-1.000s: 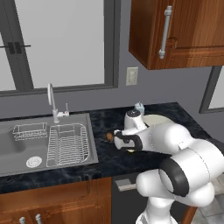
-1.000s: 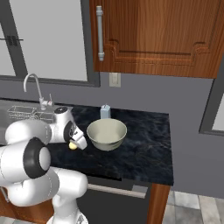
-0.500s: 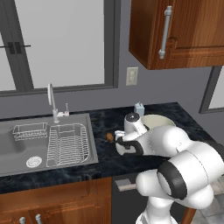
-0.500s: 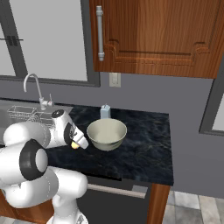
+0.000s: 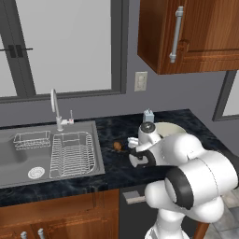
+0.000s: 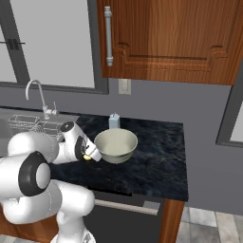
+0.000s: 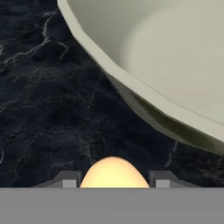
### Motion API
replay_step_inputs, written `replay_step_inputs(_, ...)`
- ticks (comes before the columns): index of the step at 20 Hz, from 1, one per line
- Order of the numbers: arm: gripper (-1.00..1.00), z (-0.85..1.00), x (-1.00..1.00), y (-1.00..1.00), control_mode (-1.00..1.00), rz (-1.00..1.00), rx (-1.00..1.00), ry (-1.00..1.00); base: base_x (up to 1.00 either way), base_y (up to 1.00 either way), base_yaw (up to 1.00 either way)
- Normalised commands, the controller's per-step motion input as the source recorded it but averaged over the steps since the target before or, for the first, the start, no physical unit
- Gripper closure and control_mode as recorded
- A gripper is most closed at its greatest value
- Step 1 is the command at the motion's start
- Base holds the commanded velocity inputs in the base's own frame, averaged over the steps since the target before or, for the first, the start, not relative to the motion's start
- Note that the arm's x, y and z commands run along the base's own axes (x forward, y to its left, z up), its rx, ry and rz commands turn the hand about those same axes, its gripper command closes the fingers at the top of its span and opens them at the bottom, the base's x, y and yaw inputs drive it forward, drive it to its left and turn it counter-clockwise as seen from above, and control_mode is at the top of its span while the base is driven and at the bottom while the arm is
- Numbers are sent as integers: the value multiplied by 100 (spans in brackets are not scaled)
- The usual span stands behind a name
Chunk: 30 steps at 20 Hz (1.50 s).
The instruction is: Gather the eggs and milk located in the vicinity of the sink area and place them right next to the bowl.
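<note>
You have the pale yellow-cream egg (image 7: 113, 172) clamped between the jaws of the gripper (image 6: 88, 156), closed on it from both sides; in the hand view its rounded top rises between the two dark fingertips (image 7: 69, 179). The gripper sits low over the dark marbled desk (image 6: 156, 161), just to the left of the bowl (image 6: 116, 144), and in the right base view a bit of the yellow egg shows at its tip, close to the bowl's left wall. From the hand view the bowl's pale rim and shaded outer wall run across the upper right, near the egg but apart from it.

The brown egg (image 5: 117, 145) lies on the desk between the sink (image 5: 28, 158) and the arm, just right of the sink's edge and well left of the bowl. The milk (image 6: 114, 121) stands upright at the far side of the desk, just behind the bowl and near the back wall. In the left base view you see the sink's wire dish rack (image 5: 72, 153) in the basin and the faucet (image 5: 56, 109) behind it.
</note>
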Motion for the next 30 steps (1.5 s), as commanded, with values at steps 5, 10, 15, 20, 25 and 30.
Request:
replay_step_inputs(5,100,-12,9,-5,-100,-4,-1,-12,0,0,0)
replay_step_inputs(10,100,-16,3,-14,-100,-7,-3,-16,0,0,0)
replay_step_inputs(15,100,-19,0,-26,-100,-8,-3,-13,0,0,0)
replay_step_inputs(20,100,-12,0,-6,-100,-3,-1,-7,0,0,0)
replay_step_inputs(25,-100,-2,-8,0,-100,0,0,-3,0,0,0)
replay_step_inputs(30,-100,3,-26,0,-100,0,0,-6,0,0,0)
